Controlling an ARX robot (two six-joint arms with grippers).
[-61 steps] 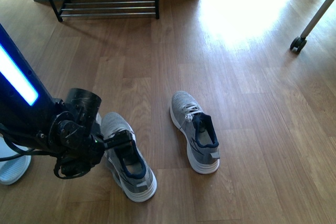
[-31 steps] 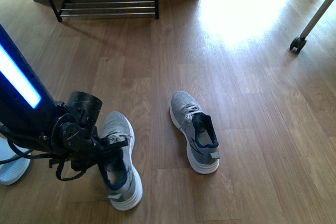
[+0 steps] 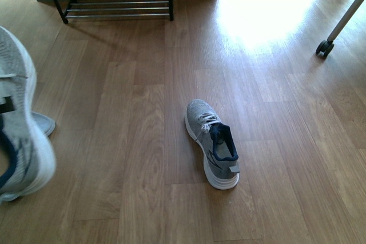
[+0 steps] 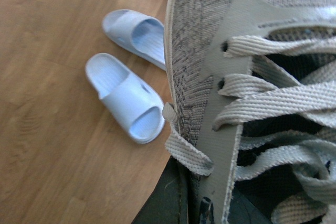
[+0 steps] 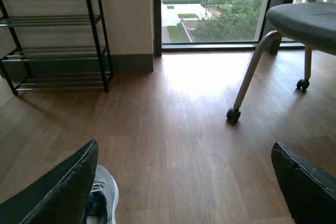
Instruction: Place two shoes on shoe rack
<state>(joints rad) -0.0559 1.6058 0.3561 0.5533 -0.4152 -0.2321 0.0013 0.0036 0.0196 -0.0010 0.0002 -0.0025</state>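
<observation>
In the front view, the lifted shoe [image 3: 20,124] hangs large and blurred at the left edge, sole outward and clear of the floor [image 3: 143,141]. The second shoe [image 3: 213,144] lies flat mid-frame with its toe towards the shoe rack [image 3: 114,5], which stands well apart at the far wall. The path from the raised shoe to the rack looks clear.

The left wrist view is filled by the lifted shoe's knit upper and laces. Only a dark sliver of the left claw [image 4: 197,209] shows by the eyelet strip. Its jaws are hidden, but with the shoe aloft it is most likely clamped on the shoe's collar. Two pale slippers [image 4: 126,98] lie on the floor beneath. The hold seems to be on soft fabric near the laces, so the carry should be slow and level, or the heavy sole may swing or slip.

In the right wrist view, the right claw [image 5: 181,192] is spread wide and empty. The second shoe's toe shows just beside one finger [image 5: 58,192], and the rack's chrome rods face the camera beyond. A chair [image 5: 294,24] stands off to one side. The shoe should be set across two rods, sole down.
</observation>
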